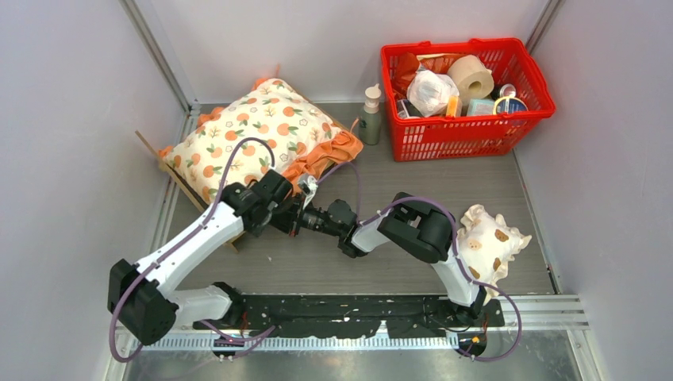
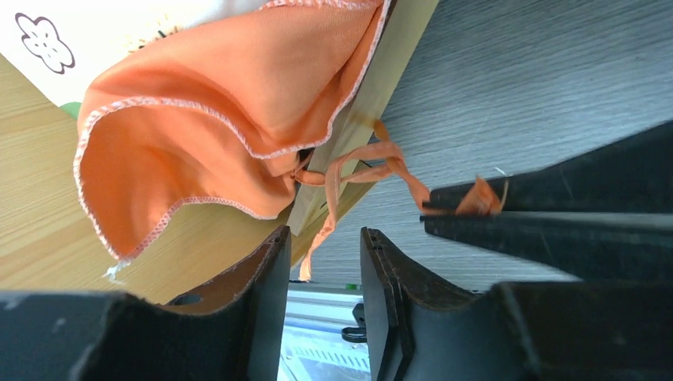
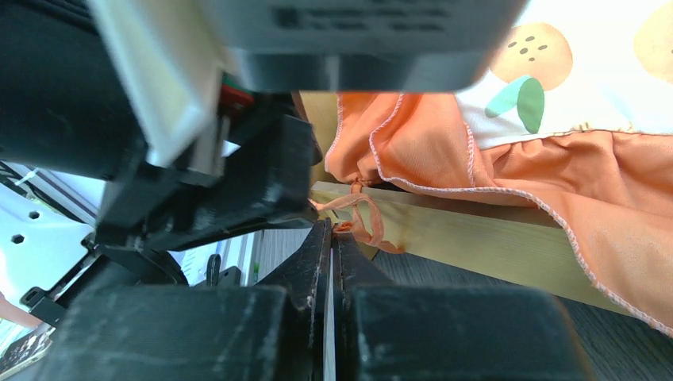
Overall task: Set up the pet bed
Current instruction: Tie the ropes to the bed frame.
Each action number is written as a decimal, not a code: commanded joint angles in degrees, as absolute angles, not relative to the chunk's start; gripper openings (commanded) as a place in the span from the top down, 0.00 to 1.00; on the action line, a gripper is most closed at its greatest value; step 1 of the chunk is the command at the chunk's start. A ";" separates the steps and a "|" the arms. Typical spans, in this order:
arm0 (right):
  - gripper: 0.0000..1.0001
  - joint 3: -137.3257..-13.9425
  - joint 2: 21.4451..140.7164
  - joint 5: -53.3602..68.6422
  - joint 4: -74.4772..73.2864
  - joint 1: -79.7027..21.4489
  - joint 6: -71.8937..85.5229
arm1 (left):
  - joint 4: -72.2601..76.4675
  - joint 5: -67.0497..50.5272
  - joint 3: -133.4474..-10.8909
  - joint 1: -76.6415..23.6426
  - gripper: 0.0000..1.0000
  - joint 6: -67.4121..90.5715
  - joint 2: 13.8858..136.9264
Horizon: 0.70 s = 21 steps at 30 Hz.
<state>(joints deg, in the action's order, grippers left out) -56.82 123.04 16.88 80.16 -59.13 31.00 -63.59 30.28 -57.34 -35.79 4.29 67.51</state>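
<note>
This looks like the tying step: the bed (image 3: 492, 242), under the cushion (image 1: 254, 135) at the desk's (image 1: 444, 182) left rear, has the orange tie (image 2: 357, 171) at its corner pinched in your closed right hand (image 3: 332, 238). Your left hand (image 2: 324, 238) stands part-open astride it, gripping nothing; next, close it on the tie.

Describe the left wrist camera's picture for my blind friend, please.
The right gripper pinches the end of an orange ribbon tie trailing from under the cushion's orange ruffle, beside the light-wood pet bed. The left gripper stands open in the foreground.
</note>
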 commanded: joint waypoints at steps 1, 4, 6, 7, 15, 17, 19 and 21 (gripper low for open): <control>0.95 -58.49 120.73 17.06 86.13 -59.33 31.55 | -61.21 33.41 -56.79 -36.13 0.60 8.57 69.36; 0.95 -58.30 120.53 16.89 86.28 -59.33 31.49 | -59.90 35.69 -54.44 -36.19 0.69 11.34 70.02; 0.95 -58.20 120.50 16.88 86.31 -59.28 31.46 | -59.38 37.01 -53.84 -36.26 0.67 11.95 69.59; 0.95 -58.23 120.46 16.88 86.31 -59.25 31.42 | -58.38 37.28 -53.26 -36.24 0.64 11.22 69.09; 0.95 -58.12 120.30 16.72 86.64 -59.22 31.56 | -57.86 37.46 -53.01 -36.05 0.63 10.64 69.14; 0.95 -57.98 120.32 16.54 86.84 -59.16 31.65 | -58.76 37.61 -53.71 -36.08 0.66 11.07 71.53; 0.95 -57.82 120.28 16.60 87.06 -59.14 31.77 | -59.28 37.41 -54.02 -36.20 0.71 11.08 73.32; 0.95 -57.57 120.11 16.54 87.31 -59.15 31.87 | -59.37 37.25 -54.03 -36.13 0.74 11.06 73.88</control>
<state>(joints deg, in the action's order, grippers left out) -56.75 123.04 16.84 80.23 -59.13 31.03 -59.77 36.80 -53.08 -35.99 10.24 71.99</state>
